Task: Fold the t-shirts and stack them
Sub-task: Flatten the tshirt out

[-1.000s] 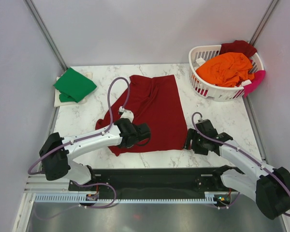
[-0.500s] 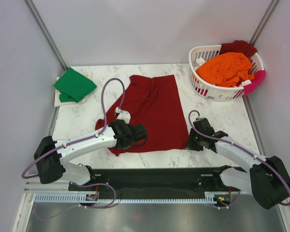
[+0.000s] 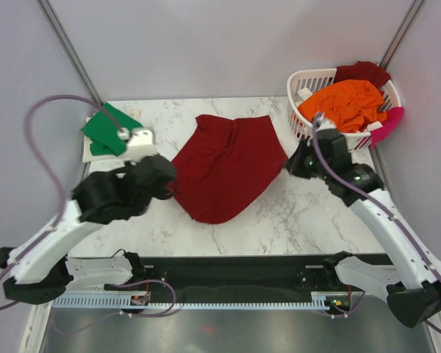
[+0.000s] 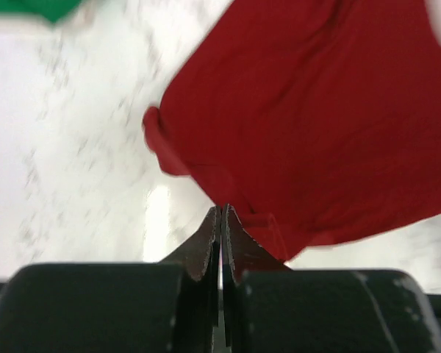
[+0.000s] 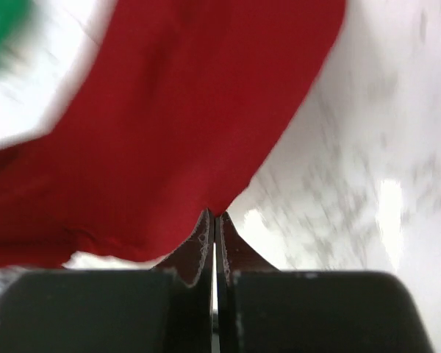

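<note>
The left pincer (image 4: 220, 215) is pinched tight on one edge of the dark red shirt (image 3: 224, 165), and the right pincer (image 5: 212, 218) is clamped on the opposite edge. The cloth sags between them. Beyond the left pincer lies a green shirt (image 3: 112, 129). Just past the right pincer stands a basket (image 3: 309, 136).

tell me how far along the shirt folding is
Done: green shirt looks folded, far left. In hand: left pincer and right pincer shut on edges of the red shirt, mid-fold. Left: orange shirt, pink shirt and dark red shirt at the basket.
</note>
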`<action>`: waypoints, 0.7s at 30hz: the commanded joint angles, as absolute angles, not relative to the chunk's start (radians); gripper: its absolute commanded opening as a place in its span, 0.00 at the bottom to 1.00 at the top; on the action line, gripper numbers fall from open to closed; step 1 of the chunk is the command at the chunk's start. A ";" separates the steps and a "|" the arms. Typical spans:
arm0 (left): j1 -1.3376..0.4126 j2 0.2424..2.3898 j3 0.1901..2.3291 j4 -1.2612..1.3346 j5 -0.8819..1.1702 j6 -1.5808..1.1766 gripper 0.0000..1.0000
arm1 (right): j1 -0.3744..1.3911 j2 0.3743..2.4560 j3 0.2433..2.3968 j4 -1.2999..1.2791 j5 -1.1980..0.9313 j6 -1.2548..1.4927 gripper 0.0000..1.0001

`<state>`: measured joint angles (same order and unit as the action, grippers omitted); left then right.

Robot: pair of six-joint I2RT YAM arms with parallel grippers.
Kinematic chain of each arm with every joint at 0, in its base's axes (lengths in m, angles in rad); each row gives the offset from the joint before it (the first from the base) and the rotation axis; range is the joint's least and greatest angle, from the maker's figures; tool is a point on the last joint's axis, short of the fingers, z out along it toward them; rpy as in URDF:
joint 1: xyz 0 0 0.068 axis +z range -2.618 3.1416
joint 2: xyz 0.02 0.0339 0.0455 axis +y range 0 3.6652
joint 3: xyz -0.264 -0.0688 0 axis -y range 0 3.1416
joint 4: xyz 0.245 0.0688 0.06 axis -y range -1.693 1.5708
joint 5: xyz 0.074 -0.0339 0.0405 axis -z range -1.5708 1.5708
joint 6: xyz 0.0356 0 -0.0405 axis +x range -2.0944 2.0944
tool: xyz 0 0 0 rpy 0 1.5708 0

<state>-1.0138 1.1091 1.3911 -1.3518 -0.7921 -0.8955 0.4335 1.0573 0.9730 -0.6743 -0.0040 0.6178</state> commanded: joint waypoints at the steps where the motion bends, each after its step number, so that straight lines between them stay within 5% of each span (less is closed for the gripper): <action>1: -1.009 0.991 1.656 -1.378 -0.870 -0.680 0.02 | 0.434 0.997 1.338 -0.802 0.092 0.532 0.00; 8: -1.009 1.028 2.225 -1.304 -0.807 -0.361 0.02 | 0.433 1.003 1.860 -0.929 0.176 0.453 0.00; 12: -1.008 1.043 2.379 -1.197 -0.714 -0.188 0.02 | 0.433 0.986 2.087 -0.954 0.236 0.423 0.00; 21: -0.781 1.000 2.394 -0.902 -0.341 0.044 0.02 | 0.434 0.893 2.063 -0.818 0.305 0.318 0.00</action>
